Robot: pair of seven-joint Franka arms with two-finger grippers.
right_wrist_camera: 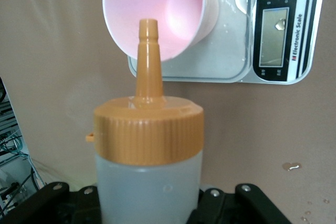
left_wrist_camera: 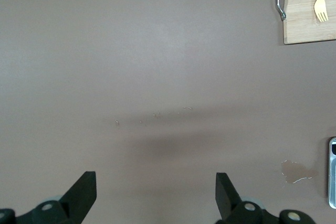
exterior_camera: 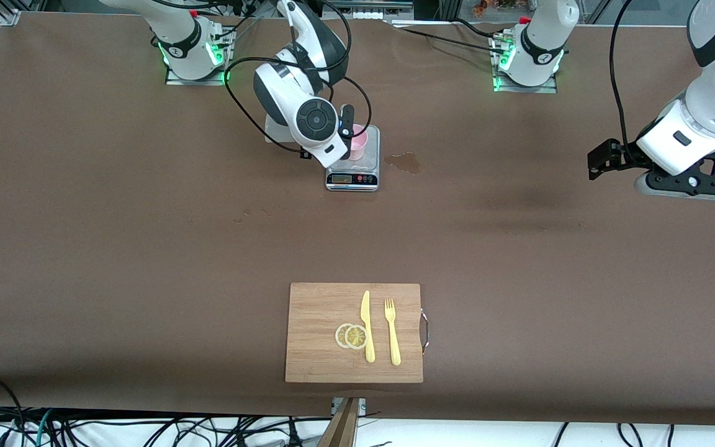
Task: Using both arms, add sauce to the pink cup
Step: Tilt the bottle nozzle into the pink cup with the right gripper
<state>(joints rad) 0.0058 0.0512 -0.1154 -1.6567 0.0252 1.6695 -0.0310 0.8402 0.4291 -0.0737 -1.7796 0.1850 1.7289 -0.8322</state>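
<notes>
1. I take the grey kitchen scale (exterior_camera: 352, 162) as my landmark; it sits on the brown tabletop (exterior_camera: 146, 248) toward the arm bases, its display facing the front camera
2. The pink cup (exterior_camera: 357, 141) stands upright on the scale's platform
3. My right end effector (right_wrist_camera: 152, 203) is over the scale's edge toward the right arm's end of the tabletop, its fingers clamped on the sauce bottle (right_wrist_camera: 148, 171)
4. In the right wrist view the bottle's orange nozzle (right_wrist_camera: 147, 59) points at the cup's open mouth, the tip just at the rim; I cannot tell whether it touches
5. The inside of the cup looks plain pink, and the scale's platform shows wet drops beside the cup
6. A wet stain (exterior_camera: 404, 162) lies on the tabletop just beside the scale, toward the left arm's end
7. My left end effector (left_wrist_camera: 156, 195) waits well apart from the scale, over bare tabletop at the left arm's end, fingers spread and holding nothing
8. A wooden cutting board (exterior_camera: 320, 354) lies nearer the front camera than the scale, carrying a yellow knife (exterior_camera: 367, 326), a yellow fork (exterior_camera: 392, 330) and two lemon slices (exterior_camera: 351, 336)
</notes>
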